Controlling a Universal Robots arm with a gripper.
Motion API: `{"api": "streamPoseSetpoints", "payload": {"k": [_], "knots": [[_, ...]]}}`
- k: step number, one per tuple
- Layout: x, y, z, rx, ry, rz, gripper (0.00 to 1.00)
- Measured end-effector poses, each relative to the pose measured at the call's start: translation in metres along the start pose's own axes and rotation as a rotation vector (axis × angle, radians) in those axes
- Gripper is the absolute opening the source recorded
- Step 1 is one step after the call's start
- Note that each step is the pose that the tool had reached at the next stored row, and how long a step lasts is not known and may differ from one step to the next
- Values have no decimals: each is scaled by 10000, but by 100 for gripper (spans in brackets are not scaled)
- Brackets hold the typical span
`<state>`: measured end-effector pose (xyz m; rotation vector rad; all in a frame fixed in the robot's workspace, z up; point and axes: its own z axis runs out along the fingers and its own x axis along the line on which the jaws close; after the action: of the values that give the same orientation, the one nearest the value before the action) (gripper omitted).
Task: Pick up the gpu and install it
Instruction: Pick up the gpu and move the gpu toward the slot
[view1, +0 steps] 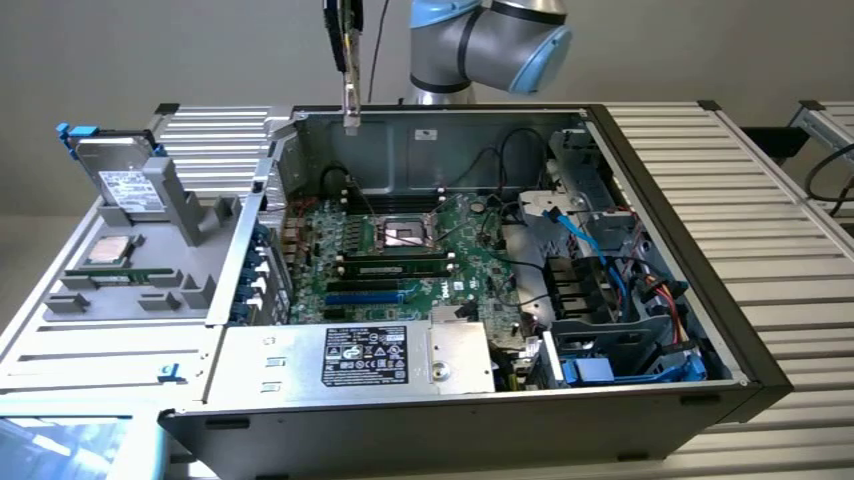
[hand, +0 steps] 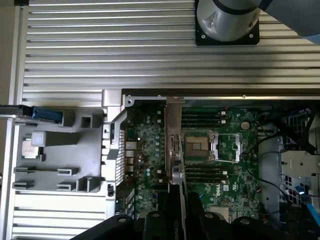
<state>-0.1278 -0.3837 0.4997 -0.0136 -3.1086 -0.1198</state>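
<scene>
The end effector (hand: 174, 212), jaws partly closed, clamps the gpu (hand: 173, 130) across its black cooler. Installing well means keeping the card upright, its edge square over 1 slot, right of the grey parts tray (hand: 60, 145), on the motherboard (hand: 145, 135). The gpu juts beyond the fingertips, silver bracket leading, high above the open case (view1: 427, 150).

The gpu (view1: 350, 80) hangs upright and edge-on, silver bracket pointing down, above the open computer case.
</scene>
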Motion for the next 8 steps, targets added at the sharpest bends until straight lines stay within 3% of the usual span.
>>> {"api": "streamPoseSetpoints", "payload": {"k": [6,8], "knots": [[-74,-2,-1,2,12,1,28],[-163,-1,-4,4,13,1,28]]}}
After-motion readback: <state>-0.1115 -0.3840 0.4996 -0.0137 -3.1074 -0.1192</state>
